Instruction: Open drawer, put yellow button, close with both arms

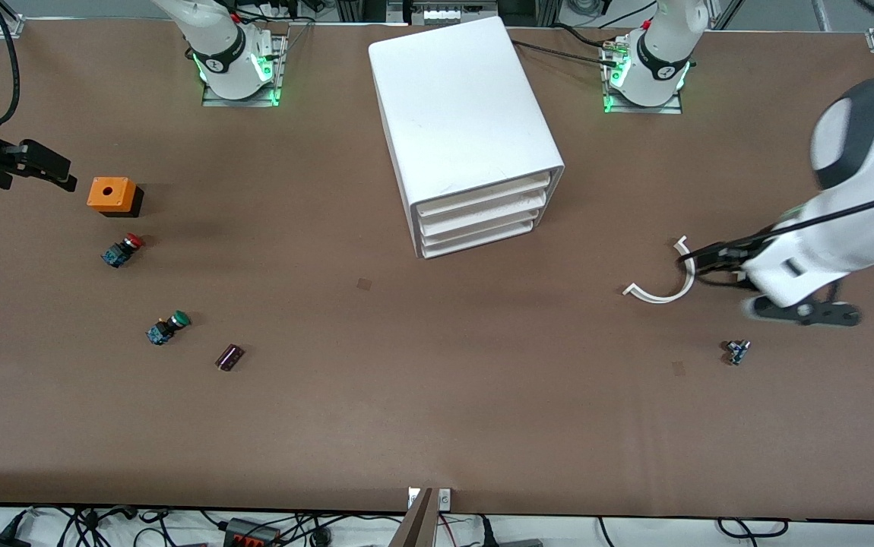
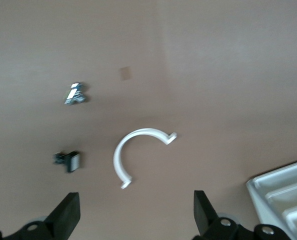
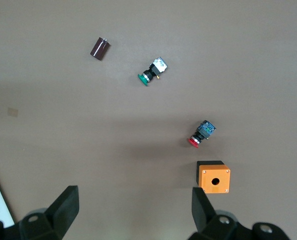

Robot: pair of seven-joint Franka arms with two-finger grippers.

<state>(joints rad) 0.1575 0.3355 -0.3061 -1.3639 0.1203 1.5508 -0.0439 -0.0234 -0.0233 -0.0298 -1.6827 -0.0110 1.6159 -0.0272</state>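
Both hands released — left hand [image 2: 133, 215] over white clip [image 2: 138, 152], right hand [image 3: 133, 212] over orange box [image 3: 213, 177]; drawer [image 1: 482, 191] closed.

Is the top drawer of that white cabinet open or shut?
Shut. The drawer sits flush with the two drawers below it in the cabinet, nothing pulled out. Neither gripper is near it.

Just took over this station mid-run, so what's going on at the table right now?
Nothing is held yet. The left gripper hangs open over the white curved clip at the left arm's end of the table. The right gripper is open over the other end, near the orange box, red button and green button. The cabinet sits mid-table, its top drawer shut. No yellow button is clearly visible.
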